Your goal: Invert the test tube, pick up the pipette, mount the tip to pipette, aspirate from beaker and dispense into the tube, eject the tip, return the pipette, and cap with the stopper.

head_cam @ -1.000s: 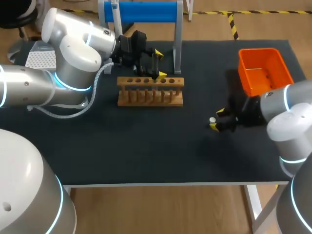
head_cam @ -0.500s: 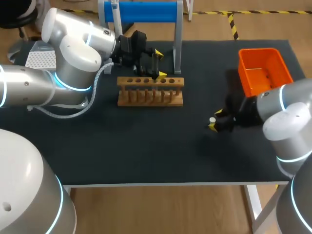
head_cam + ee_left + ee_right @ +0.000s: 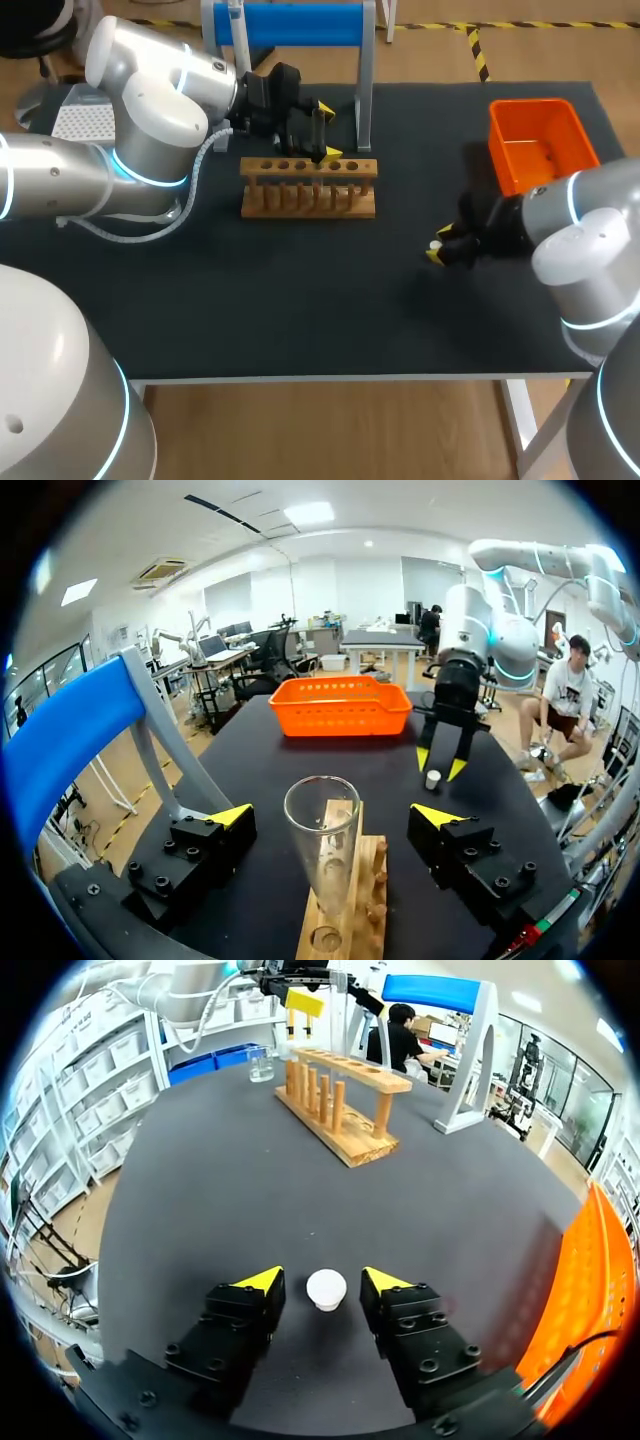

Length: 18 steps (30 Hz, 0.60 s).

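A clear glass test tube (image 3: 322, 845) stands upright, mouth up, in the wooden rack (image 3: 308, 187). My left gripper (image 3: 326, 130) is open around the tube's upper part, and neither finger touches it. A small white stopper (image 3: 326, 1288) sits on the black table (image 3: 300, 300) at the right. My right gripper (image 3: 323, 1282) is low over the table with the stopper between its yellow tips and a narrow gap on each side, so it is open. The left wrist view shows the same right gripper (image 3: 438, 762) astride the stopper (image 3: 432, 778).
An orange basket (image 3: 540, 145) stands at the table's back right, just behind my right arm. A blue-topped stand (image 3: 290, 25) rises behind the rack. A glass beaker (image 3: 260, 1063) sits beyond the rack's far end.
My right gripper has slid a little to the left around the stopper and its fingers have narrowed. The left arm and the tube have not moved.
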Each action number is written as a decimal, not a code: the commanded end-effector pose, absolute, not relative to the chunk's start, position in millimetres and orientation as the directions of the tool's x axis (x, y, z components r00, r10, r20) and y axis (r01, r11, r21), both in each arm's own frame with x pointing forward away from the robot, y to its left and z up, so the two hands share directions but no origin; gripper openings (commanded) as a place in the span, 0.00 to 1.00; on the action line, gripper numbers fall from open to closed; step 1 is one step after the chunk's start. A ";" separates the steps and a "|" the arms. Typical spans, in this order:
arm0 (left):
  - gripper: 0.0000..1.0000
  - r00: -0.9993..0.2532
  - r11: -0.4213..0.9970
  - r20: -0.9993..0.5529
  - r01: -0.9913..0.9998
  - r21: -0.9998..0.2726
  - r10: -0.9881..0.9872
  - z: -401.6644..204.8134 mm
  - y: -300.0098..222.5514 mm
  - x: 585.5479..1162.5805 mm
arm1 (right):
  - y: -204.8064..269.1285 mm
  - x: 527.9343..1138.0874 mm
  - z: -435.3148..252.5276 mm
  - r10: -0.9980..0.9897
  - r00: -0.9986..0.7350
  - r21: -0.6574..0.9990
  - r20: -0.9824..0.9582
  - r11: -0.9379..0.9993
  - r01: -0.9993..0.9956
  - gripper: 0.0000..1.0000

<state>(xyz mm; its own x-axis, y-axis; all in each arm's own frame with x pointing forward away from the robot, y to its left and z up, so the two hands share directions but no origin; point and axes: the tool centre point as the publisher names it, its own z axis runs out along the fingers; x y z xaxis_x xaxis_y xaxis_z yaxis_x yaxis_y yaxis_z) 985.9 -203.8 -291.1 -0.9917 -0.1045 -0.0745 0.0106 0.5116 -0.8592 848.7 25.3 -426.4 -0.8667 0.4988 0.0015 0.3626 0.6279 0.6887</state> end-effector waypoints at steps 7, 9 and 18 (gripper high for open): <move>1.00 -0.992 0.512 -0.075 0.010 -0.859 -0.105 -290.8 -203.7 985.6 | 26.8 850.5 -429.6 0.498 -0.867 0.686 0.001 0.630 0.363 0.47; 1.00 -0.992 0.512 -0.075 0.010 -0.859 -0.105 -290.8 -203.7 985.6 | 26.9 850.6 -429.8 0.497 -0.868 0.685 0.002 0.631 0.363 0.47; 1.00 -0.992 0.512 -0.075 0.010 -0.859 -0.105 -290.8 -203.7 985.6 | 27.2 848.1 -430.2 0.495 -0.869 0.683 0.003 0.634 0.364 0.46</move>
